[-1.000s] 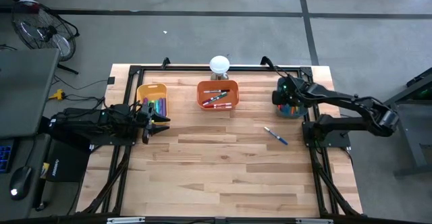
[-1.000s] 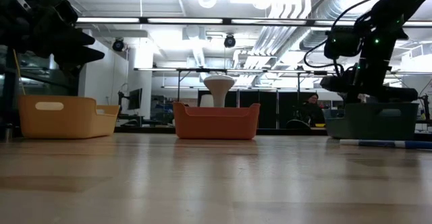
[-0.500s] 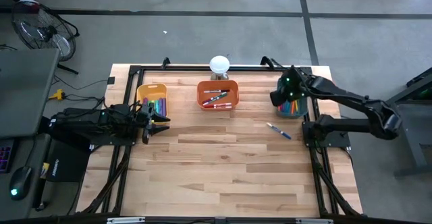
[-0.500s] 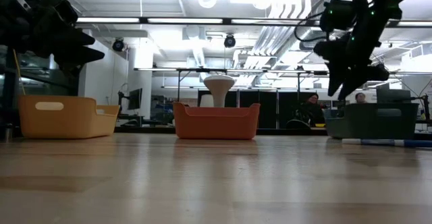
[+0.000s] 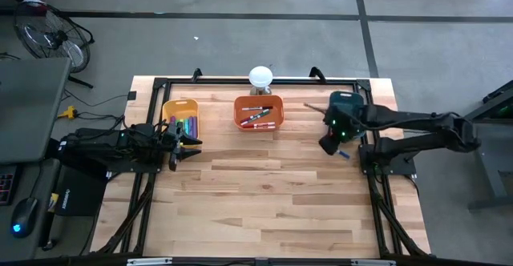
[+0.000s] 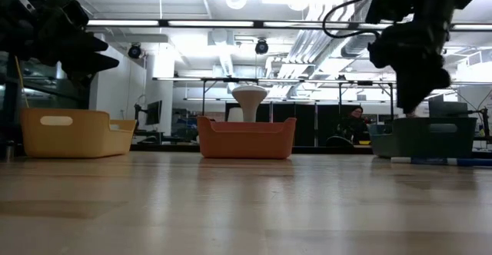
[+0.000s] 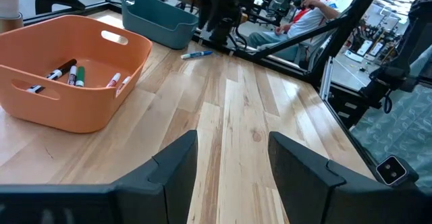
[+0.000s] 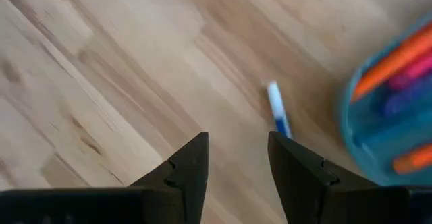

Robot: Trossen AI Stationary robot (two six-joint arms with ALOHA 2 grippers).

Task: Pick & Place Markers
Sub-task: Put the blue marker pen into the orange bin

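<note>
The right gripper point(image 8: 236, 163) hangs with fingers apart over a blue marker point(image 8: 277, 117) lying on the table point(image 5: 264, 194) just beside the teal bin point(image 5: 347, 102). Left gripper point(image 7: 231, 158) — fingers apart, empty — waits beside the yellow bin point(image 5: 179, 110); more markers lie in the orange bin point(image 5: 258, 112).

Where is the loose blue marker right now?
The blue marker lies on the table's right side, just in front of the teal bin, beneath the open right gripper.

Right gripper point(image 5: 330, 144) low, jaws parted
</note>
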